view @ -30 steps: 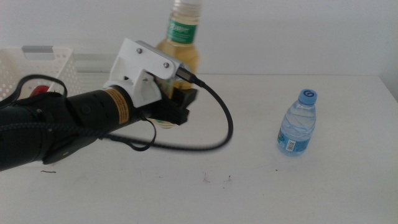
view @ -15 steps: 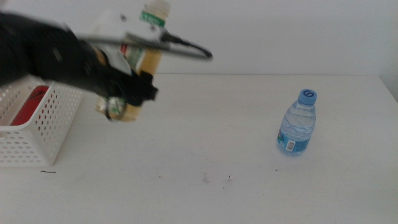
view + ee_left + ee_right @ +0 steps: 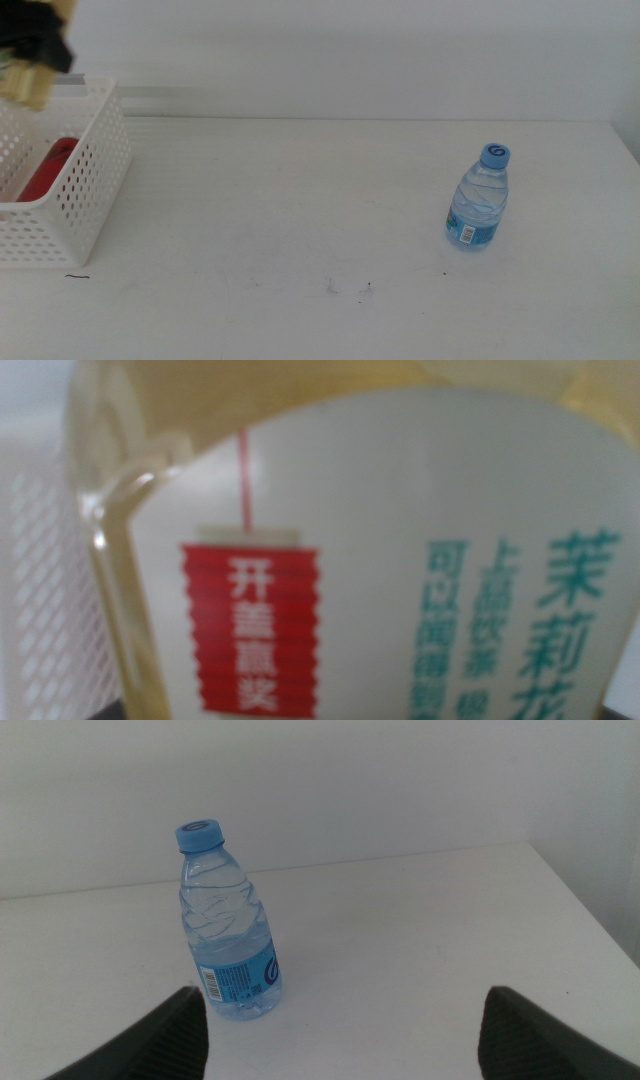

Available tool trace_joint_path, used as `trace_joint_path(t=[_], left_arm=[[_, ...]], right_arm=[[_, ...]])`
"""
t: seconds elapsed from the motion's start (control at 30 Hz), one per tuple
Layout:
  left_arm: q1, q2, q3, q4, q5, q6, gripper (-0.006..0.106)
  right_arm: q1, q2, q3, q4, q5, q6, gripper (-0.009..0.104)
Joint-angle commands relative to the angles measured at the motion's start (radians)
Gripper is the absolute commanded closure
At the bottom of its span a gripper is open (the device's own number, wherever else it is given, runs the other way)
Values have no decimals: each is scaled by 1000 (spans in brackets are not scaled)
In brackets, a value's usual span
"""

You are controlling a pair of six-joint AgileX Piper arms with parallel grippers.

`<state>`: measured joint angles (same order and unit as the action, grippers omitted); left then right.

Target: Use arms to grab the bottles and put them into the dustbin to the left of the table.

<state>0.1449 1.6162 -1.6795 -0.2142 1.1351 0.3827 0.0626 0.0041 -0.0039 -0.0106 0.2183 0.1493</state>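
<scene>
At the far left of the large plain white table we see the white perforated plastic basket, with a red soda can lying inside it. Above its back corner, at the middle view's top-left edge, the left gripper hangs with the yellowish tea bottle pinched in its jaws; the left wrist view is filled by that bottle's white label. Well apart on the right side, we find the small clear-blue water bottle with blue cap upright, the right gripper some distance from it, jaws spread wide
</scene>
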Motion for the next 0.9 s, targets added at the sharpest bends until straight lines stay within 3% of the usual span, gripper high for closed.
trace_joint_path(t=[0.0, 0.2, 0.67, 0.8, 0.87], left_arm=[[66, 29, -54, -26, 45, 14, 92], [183, 135, -69, -34, 86, 67, 92], [193, 374, -69, -77, 55, 90, 91], [193, 415, -67, -83, 55, 95, 83], [193, 432, -67, -83, 49, 106, 71]], right_arm=[[-4, -4, 4, -9, -9, -7, 8], [-4, -4, 4, -9, -9, -7, 8], [-4, -4, 4, -9, -9, -7, 8], [-4, -4, 4, -9, -9, -7, 8], [-4, -4, 4, -9, -9, -7, 8]])
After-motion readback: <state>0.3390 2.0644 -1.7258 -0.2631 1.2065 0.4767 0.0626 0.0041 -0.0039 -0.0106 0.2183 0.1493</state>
